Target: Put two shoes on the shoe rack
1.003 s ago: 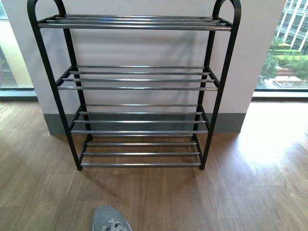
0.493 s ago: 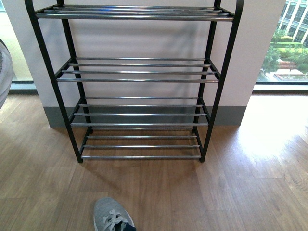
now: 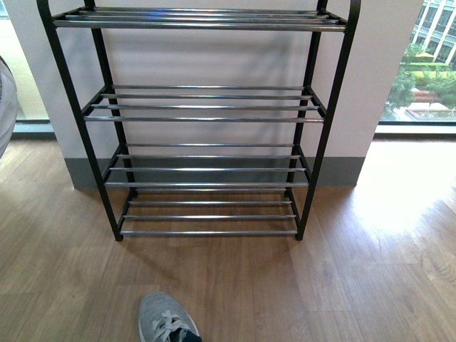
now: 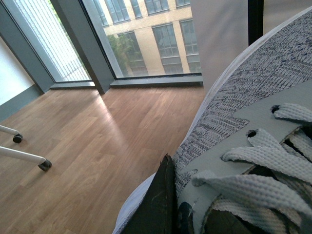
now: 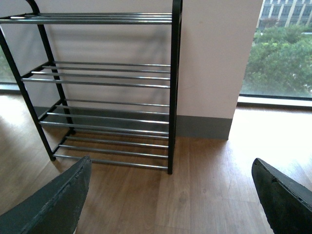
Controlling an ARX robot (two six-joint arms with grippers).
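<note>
The black shoe rack (image 3: 206,117) with chrome bars stands against the wall, all its tiers bare; the right wrist view shows its right side (image 5: 173,87). One grey sneaker (image 3: 167,322) lies on the floor in front of it, at the bottom of the front view. My left gripper (image 4: 178,214) is shut on the other grey sneaker (image 4: 234,112), which fills the left wrist view, with a dark finger (image 4: 157,204) pressed against its side by the laces. A grey curved edge (image 3: 4,107) at the far left of the front view looks like this held shoe. My right gripper (image 5: 170,204) hangs open above bare floor.
Wood floor (image 3: 356,285) spreads in front of the rack. Tall windows flank the wall on both sides. A white wheeled leg (image 4: 29,158) stands on the floor in the left wrist view.
About two seconds ago the view sat higher; the rack has since shifted up in the picture, more of the floor sneaker shows, and a grey edge has come in at the far left.
</note>
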